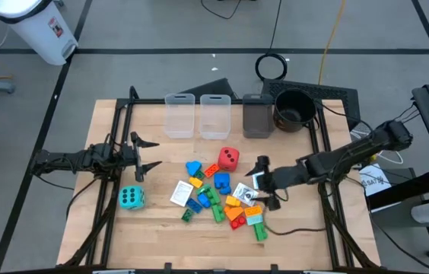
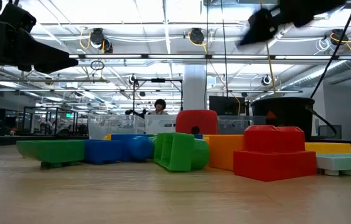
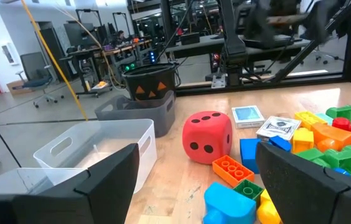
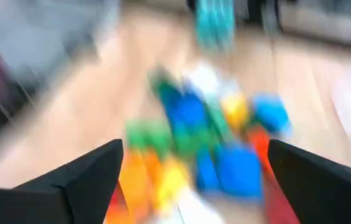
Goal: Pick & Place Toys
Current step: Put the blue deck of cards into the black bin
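A heap of small plastic bricks in blue, green, orange, red and yellow lies on the table's middle, with white cards among them. A red die rests at the heap's far side and a teal die to its left. My right gripper is open just right of the heap, above the table; its wrist view is blurred. My left gripper is open and empty at the table's left, pointing toward the heap; in its wrist view the red die lies ahead.
Two clear bins, a dark bin and a round black pot stand in a row at the table's far edge. A cable trails across the table near the heap's right. A person shows far off in the low view.
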`<state>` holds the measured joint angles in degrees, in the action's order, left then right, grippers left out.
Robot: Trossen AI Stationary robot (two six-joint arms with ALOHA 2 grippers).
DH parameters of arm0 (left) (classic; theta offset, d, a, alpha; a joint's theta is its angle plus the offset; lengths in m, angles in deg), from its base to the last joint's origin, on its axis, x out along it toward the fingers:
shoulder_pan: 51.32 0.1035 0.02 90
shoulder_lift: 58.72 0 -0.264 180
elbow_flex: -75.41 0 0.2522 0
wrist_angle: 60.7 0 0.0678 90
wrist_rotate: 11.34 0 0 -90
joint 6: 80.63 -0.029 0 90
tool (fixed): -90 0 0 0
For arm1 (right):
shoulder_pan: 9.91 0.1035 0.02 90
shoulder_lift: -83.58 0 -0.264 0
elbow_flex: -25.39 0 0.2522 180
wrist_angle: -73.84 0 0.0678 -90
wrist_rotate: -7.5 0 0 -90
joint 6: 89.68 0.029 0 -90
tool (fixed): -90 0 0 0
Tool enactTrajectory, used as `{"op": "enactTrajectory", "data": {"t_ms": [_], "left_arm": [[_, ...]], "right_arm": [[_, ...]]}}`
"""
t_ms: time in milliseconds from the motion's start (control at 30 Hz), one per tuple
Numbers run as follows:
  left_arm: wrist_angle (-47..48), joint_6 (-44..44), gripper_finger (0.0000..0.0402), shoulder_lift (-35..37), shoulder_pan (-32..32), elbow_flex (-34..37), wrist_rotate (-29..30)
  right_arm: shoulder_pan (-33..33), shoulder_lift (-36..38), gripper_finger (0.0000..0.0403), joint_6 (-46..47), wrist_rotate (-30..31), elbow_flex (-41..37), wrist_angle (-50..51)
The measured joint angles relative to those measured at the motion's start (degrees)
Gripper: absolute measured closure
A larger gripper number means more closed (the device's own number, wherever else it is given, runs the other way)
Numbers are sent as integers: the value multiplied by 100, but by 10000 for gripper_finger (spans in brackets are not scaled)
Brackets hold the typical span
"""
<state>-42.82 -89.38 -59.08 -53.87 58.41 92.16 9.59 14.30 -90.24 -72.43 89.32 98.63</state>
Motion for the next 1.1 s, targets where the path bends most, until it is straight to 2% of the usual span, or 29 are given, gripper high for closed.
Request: {"op": "enactTrajectory", "data": {"t_ms": [100, 300, 533, 800, 1000, 1100], "left_arm": [[0, 0, 78, 0, 1, 1, 0], [-1, 0, 78, 0, 1, 1, 0], [-2, 0, 78, 0, 0, 0, -4], [-2, 0, 78, 0, 1, 1, -6], [0, 0, 78, -1, 1, 1, -6], [-1, 0, 78, -1, 1, 1, -4]], "right_arm": [[-181, -254, 19, 386, 350, 347, 1617], [-755, -666, 18, 730, -243, 92, 2427], [-1110, -1009, 22, 470, -732, -519, 2058], [-1238, -1061, 23, 366, -732, -1169, 1196], [-1424, -1034, 25, 567, -840, -1497, 928], [-1457, -1036, 39, 555, -942, -1527, 950]]}}
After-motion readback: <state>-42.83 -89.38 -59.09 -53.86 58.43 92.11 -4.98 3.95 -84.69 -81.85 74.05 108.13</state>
